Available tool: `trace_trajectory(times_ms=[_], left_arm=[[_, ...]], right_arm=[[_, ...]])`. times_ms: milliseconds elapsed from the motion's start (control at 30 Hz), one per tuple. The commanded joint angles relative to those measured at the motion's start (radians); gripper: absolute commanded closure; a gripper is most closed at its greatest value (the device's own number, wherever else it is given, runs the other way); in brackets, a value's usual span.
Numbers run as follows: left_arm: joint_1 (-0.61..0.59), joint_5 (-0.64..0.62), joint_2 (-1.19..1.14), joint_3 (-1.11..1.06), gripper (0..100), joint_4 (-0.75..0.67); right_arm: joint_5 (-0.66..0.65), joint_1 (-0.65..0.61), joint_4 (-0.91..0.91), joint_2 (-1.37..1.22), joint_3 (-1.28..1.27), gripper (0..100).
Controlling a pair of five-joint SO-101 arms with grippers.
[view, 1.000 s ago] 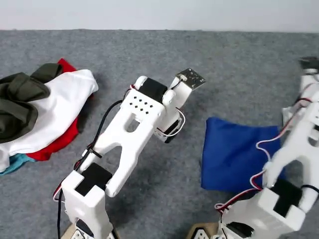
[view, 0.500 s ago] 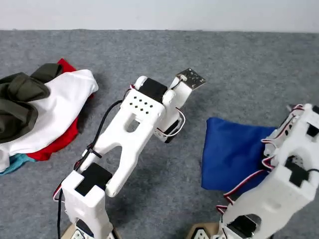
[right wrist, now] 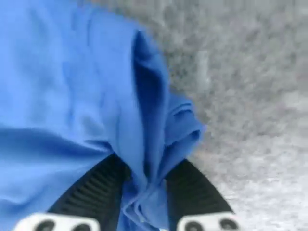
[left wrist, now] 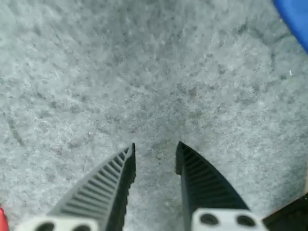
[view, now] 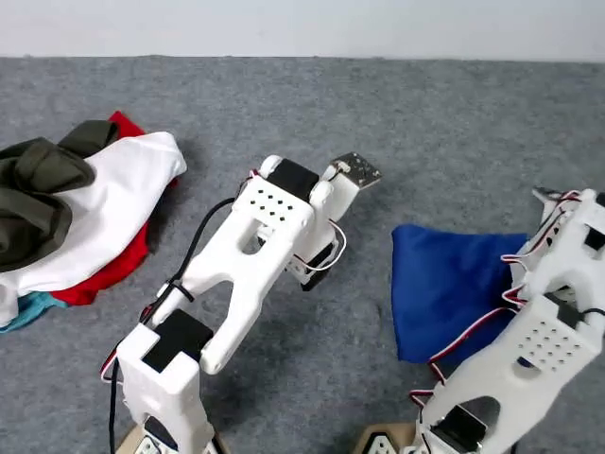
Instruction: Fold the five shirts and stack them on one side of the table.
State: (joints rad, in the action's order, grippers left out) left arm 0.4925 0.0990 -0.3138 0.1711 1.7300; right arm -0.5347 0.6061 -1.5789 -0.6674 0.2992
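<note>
**On the grey table point(view: 425, 132): the right gripper point(right wrist: 147, 166) pinches the blue shirt point(right wrist: 62, 96), the left gripper point(left wrist: 155, 149) is spread**

High view: the blue shirt point(view: 444, 293) lies flat on the right side of the table, partly under the right arm point(view: 539, 350). Well apart, at the left edge, four more garments sit heaped. An olive shirt point(view: 38, 189) lies on a white shirt point(view: 104, 213), with a red shirt point(view: 118, 265) and a teal shirt point(view: 24, 312) peeking out beneath. The left arm point(view: 255, 255) stretches over the middle of the table, between heap and blue shirt.

Left wrist view: the left gripper's two ribbed fingers stand apart above grey carpet, nothing between them. A corner of the blue shirt shows farther off.

Right wrist view: the right gripper's fingers are closed on a bunched fold at the blue shirt's edge, the cloth rumpled between them and carpet just beside.
</note>
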Motion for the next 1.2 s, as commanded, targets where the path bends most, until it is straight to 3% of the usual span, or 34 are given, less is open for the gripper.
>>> trace_trajectory(times_ms=[0, 300, 533, 867, 1067, 1167], left_arm=[[0.002, -0.012, 0.064, 0.001, 87, 0.023], [-0.005, -0.012, 0.069, 0.001, 87, 0.025], [-0.006, -0.012, 0.069, -0.001, 87, 0.026], [0.002, -0.012, 0.068, -0.001, 87, 0.026], [0.003, -0.012, 0.061, -0.001, 87, 0.026], [0.003, -0.012, 0.061, -0.001, 87, 0.026]], right_arm=[[-0.018, -0.012, 0.015, 0.002, 0.118, 98.7], [-0.017, 0.067, 0.104, -0.054, 0.563, 98.8], [-0.02, 0.26, 0.28, -0.255, 0.736, 98.8], [-0.074, 0.47, 0.283, -0.463, 0.98, 98.0], [-0.069, 0.444, 0.209, -0.476, 1.155, 77.9], [-0.069, 0.424, 0.145, -0.476, 1.266, 76.8]])
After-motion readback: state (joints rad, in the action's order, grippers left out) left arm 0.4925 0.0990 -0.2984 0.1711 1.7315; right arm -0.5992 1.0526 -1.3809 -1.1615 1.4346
